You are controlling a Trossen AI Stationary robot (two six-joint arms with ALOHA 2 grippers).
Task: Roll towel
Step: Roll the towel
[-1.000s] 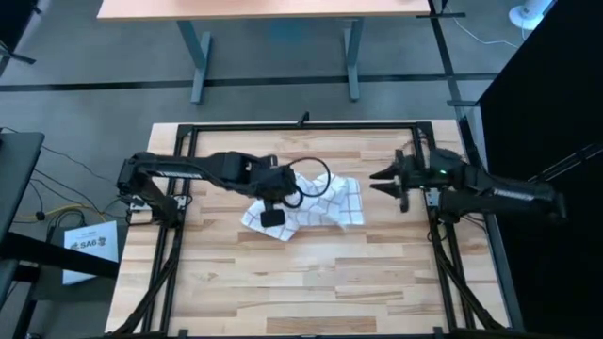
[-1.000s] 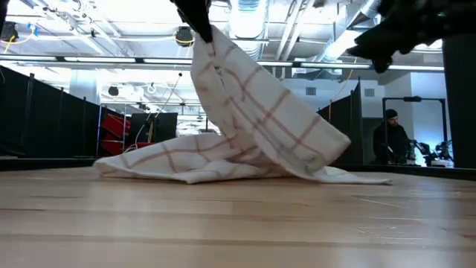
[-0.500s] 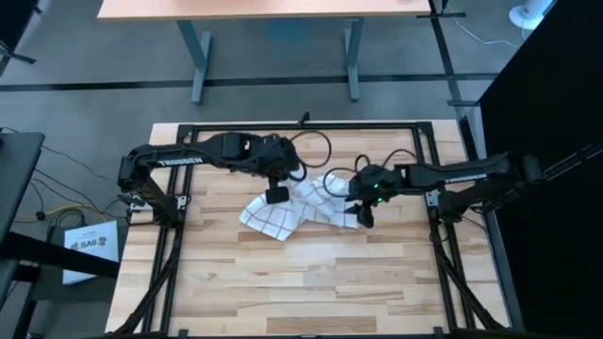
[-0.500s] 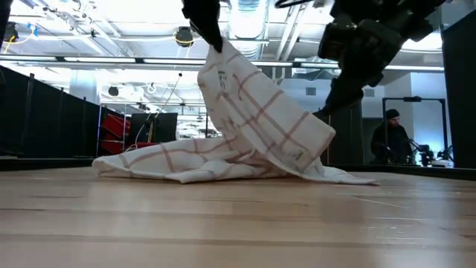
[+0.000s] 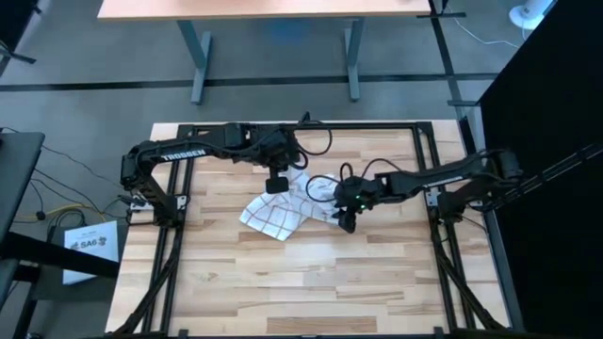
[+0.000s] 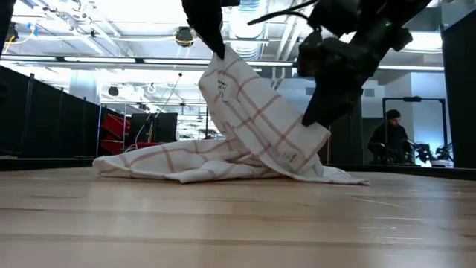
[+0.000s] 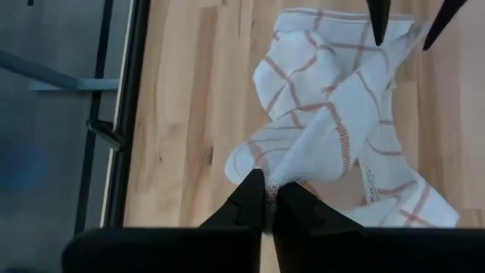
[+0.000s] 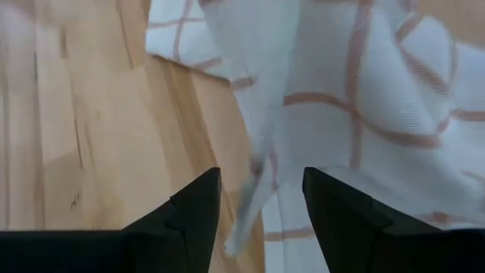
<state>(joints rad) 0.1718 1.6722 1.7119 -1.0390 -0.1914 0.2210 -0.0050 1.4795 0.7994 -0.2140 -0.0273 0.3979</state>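
Note:
The white towel with reddish-brown grid lines [image 5: 275, 217] lies crumpled at the table's middle, and one part of it is pulled up into a peak [image 6: 220, 63]. My left gripper [image 5: 276, 185] is above that peak and shut on it; it also shows in the low view [image 6: 212, 46] and the left wrist view [image 7: 263, 199]. My right gripper [image 5: 345, 219] is open, low at the towel's right side [image 6: 316, 123]. In the right wrist view its fingers [image 8: 258, 201] stand on either side of a hanging towel edge [image 8: 261, 144]; I see no touch. My left gripper pinches a small bunched bit of the towel's edge [image 7: 282, 176] between its two fingers. The fingers come from above, pointing down. The cloth hangs below them as a slanting tent [image 6: 260, 119], and the towel's lower part [image 6: 171, 160] lies on the table.
A black metal frame [image 5: 179, 188] runs round the wooden table top. A black cable loops over the towel's far right part [image 5: 320, 184]. A person [image 6: 390, 138] stands in the room beyond the table. Bare wood lies along the near side [image 5: 301, 282].
My right gripper has swung from the table's right edge toward the towel and come down at its right side, staying open. My left gripper has gone toward the far edge with the held peak; the towel's right part has been drawn in, and its left part has stayed.

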